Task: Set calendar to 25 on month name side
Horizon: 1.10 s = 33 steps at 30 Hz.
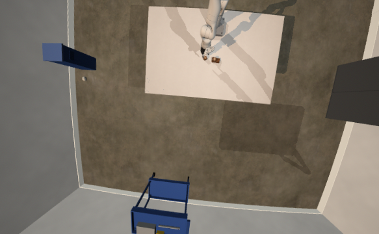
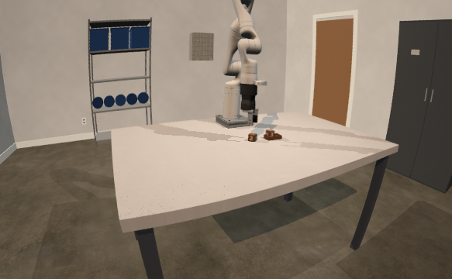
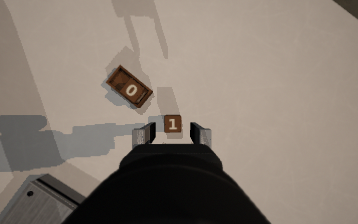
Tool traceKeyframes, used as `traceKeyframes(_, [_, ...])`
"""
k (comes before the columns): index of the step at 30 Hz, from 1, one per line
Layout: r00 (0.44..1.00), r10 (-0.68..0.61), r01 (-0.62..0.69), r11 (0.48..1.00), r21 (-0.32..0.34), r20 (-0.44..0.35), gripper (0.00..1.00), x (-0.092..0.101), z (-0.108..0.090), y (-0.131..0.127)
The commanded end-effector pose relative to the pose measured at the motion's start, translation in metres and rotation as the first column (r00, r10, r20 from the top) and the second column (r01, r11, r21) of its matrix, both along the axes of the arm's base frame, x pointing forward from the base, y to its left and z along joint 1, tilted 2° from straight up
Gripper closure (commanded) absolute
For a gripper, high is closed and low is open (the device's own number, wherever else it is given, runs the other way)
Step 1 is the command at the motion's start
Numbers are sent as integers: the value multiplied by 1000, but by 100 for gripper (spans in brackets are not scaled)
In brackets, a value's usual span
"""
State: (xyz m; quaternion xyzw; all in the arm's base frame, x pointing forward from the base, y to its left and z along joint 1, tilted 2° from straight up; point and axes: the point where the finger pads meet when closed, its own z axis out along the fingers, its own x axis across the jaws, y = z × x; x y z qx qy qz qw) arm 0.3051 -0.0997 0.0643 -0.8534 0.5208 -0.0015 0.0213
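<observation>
A small brown tray (image 3: pixel 114 79) (image 2: pixel 277 136) (image 1: pixel 218 60) lies flat on the white table (image 2: pixel 210 174) (image 1: pixel 176 75) (image 3: pixel 290 75). One brown cube (image 3: pixel 131 91) (image 2: pixel 269 132) stands in the tray with a 0 on top. A second brown cube (image 3: pixel 172 123) (image 2: pixel 253 136) (image 1: pixel 205 57) stands on the table beside the tray, with a 1 on top and a 2 on its near side. My gripper (image 3: pixel 173 129) (image 2: pixel 252 116) (image 1: pixel 206 52) is open and empty. It points down and hangs above the loose cube, with a finger on either side in the wrist view.
The arm's base (image 2: pixel 231 121) (image 3: pixel 35 200) is mounted on the table just behind the cubes. A shelf rack (image 2: pixel 119 74), a door (image 2: pixel 332 66) and a dark cabinet (image 2: pixel 429 101) stand along the room's walls, far from the table.
</observation>
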Motion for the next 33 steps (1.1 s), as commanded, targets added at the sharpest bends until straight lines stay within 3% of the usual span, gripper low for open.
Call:
traceKeyframes(1, [1000,9,-9,1000,-4,1,0,2,1,2])
traceKeyframes(33, [999,37,-37,999,-5,0,0,2,1,3])
